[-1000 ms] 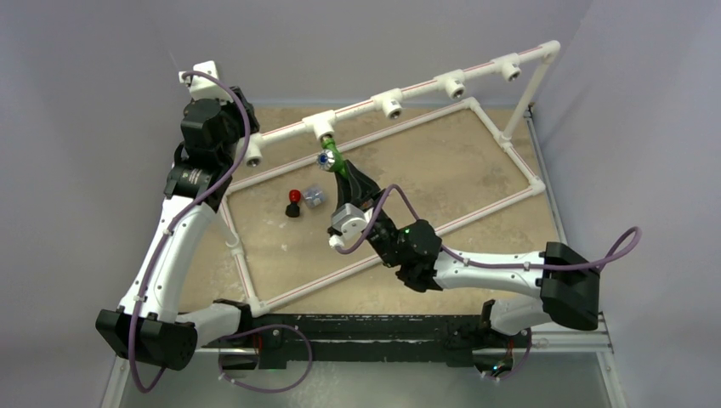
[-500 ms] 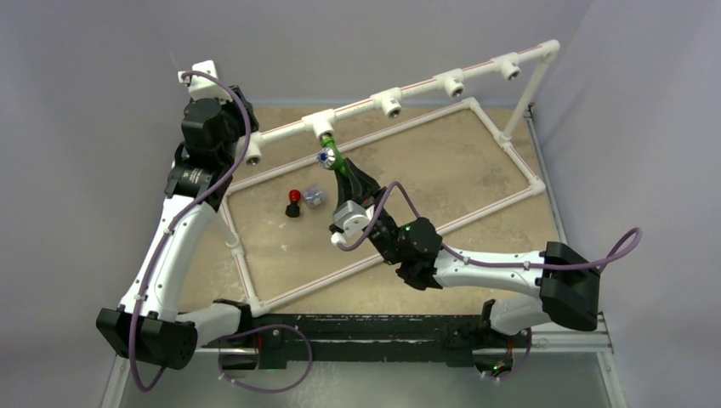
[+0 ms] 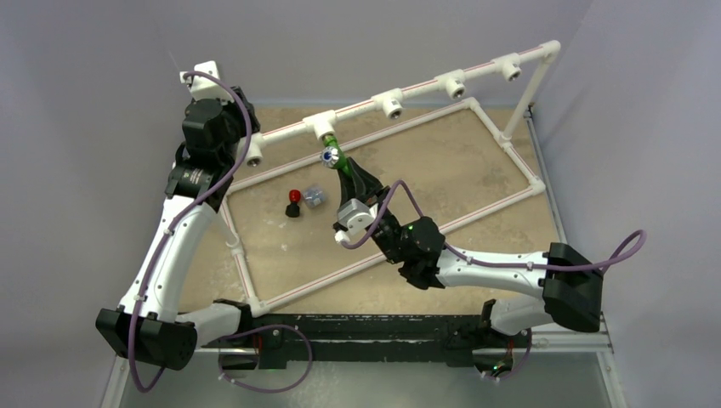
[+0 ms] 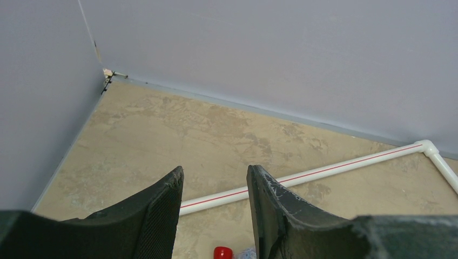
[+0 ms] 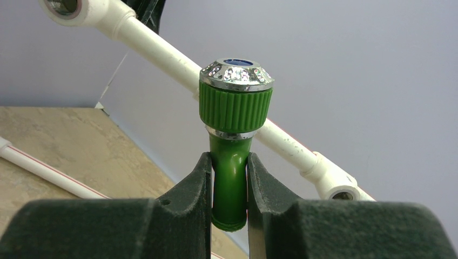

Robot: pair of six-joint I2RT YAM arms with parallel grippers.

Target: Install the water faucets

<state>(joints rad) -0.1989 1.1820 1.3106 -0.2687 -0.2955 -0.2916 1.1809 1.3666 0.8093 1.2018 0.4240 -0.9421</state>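
My right gripper [image 3: 343, 172] is shut on the green faucet [image 3: 337, 160], holding it by its curved spout just below a white tee fitting [image 3: 321, 126] of the pipe frame. In the right wrist view the fingers [image 5: 201, 178] clamp the green spout [image 5: 230, 167], with the chrome-capped knob [image 5: 236, 73] on top in front of the pipe. I cannot tell whether it touches the tee. The black faucet with red knob [image 3: 293, 202] and the white and blue faucet [image 3: 315, 197] lie on the table. My left gripper [image 3: 242, 102] is open and empty [image 4: 215, 175] at the back left.
The white pipe frame has a raised rail with more tee fittings [image 3: 389, 104] [image 3: 451, 85] [image 3: 508, 66] and a floor rectangle [image 3: 502, 200]. Walls close in at the back and both sides. The red knob [image 4: 222, 252] shows below my left fingers.
My right gripper has barely shifted the green faucet, still just below the tee. The left arm has not moved.
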